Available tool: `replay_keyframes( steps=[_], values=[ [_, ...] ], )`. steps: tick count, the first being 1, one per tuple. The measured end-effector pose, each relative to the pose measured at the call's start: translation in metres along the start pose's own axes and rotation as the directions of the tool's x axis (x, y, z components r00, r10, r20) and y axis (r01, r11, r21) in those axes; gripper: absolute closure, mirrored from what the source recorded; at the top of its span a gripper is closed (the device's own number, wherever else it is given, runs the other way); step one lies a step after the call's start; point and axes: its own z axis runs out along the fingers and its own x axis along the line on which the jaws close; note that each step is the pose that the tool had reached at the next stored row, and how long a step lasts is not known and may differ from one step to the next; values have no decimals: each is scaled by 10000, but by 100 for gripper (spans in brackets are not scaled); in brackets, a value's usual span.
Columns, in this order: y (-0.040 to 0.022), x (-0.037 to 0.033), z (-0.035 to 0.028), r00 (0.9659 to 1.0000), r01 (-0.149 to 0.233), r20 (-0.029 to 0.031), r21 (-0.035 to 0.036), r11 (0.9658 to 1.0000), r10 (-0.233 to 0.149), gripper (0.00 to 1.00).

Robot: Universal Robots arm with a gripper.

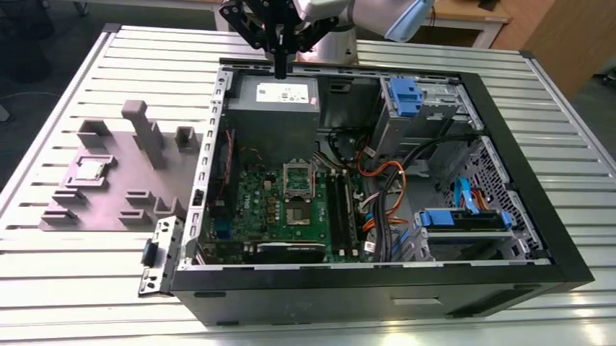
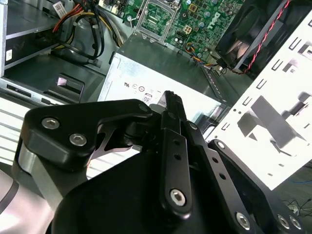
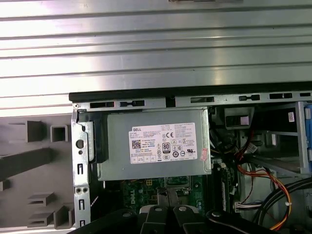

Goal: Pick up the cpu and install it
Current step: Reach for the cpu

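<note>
Pincer [image 1: 281, 70] shut, fingertips together, nothing held. It hangs tips-down above the power supply [image 1: 273, 108], at the far wall of the open computer case [image 1: 385, 288]. Cpu [image 1: 91, 169] not yet picked: it lies flat in a recess of the grey holder [image 1: 144, 194] on the bench [image 1: 58, 288], outside the case, near the bench edge on the exterior view's left. From the pincer it's well apart, off to that left and nearer the camera. Chip is square, so no long axis to match.
</note>
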Motion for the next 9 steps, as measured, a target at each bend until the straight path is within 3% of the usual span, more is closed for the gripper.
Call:
replay_keyframes(
  steps=[9],
  values=[
    [-1,10,0,10000,-2,0,0,10000,2,89]
  ],
)
